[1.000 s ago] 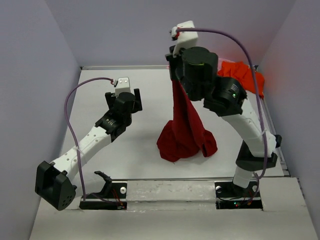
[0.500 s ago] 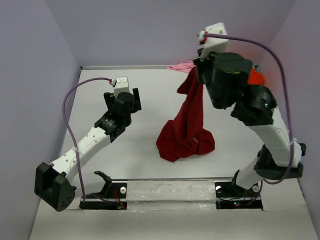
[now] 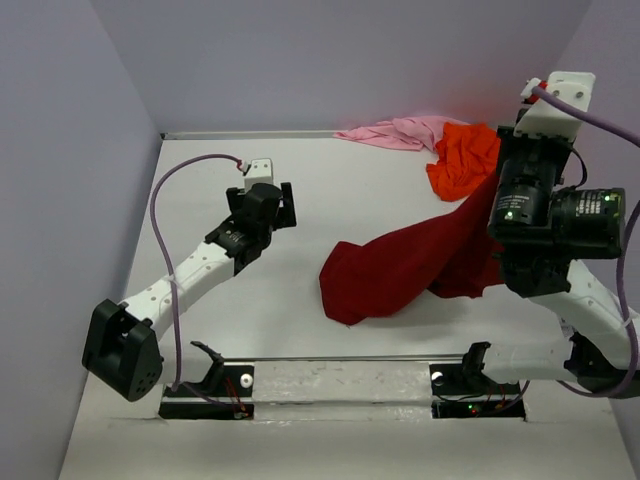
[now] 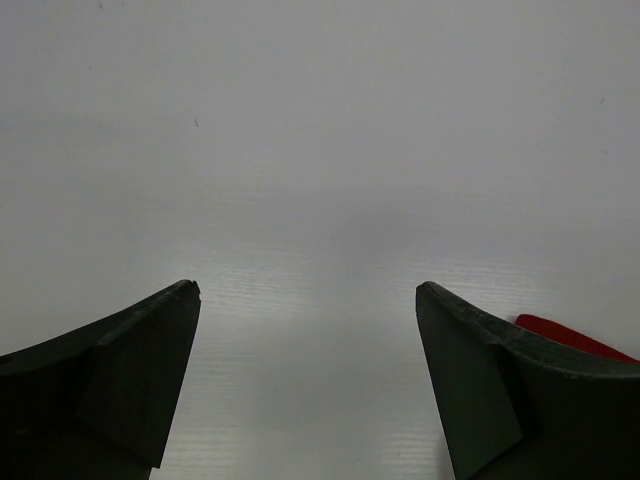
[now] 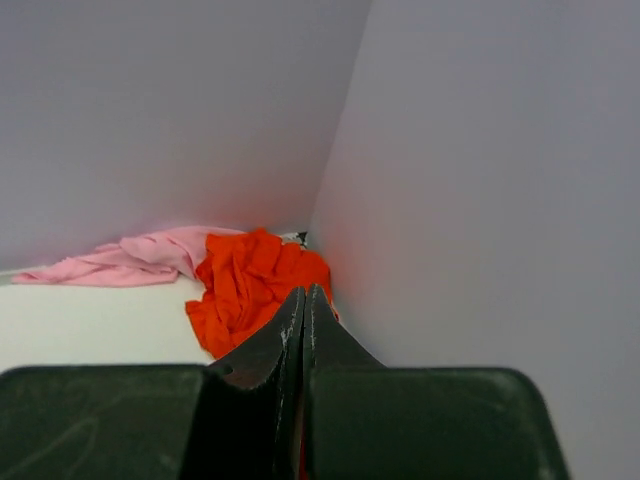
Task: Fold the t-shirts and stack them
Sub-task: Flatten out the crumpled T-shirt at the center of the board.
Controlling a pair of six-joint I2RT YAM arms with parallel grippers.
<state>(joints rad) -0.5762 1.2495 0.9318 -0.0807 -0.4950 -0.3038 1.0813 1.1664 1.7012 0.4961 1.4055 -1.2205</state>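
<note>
right gripper [image 5: 304, 292]: jaws together, clamped on an edge of the crimson t-shirt [image 3: 400, 270]. I have swung this arm out to the right.
left gripper [image 4: 308, 290]: jaws apart, empty, left of the crimson t-shirt.
crimson t-shirt: hung upright a second ago, now drawn slantwise, low end on the table [image 3: 300, 180].
orange t-shirt [image 3: 462, 160], pink t-shirt [image 3: 395, 130]: bunched behind the crimson t-shirt.
task: I judge spreading is under way, with no fold made.
</note>
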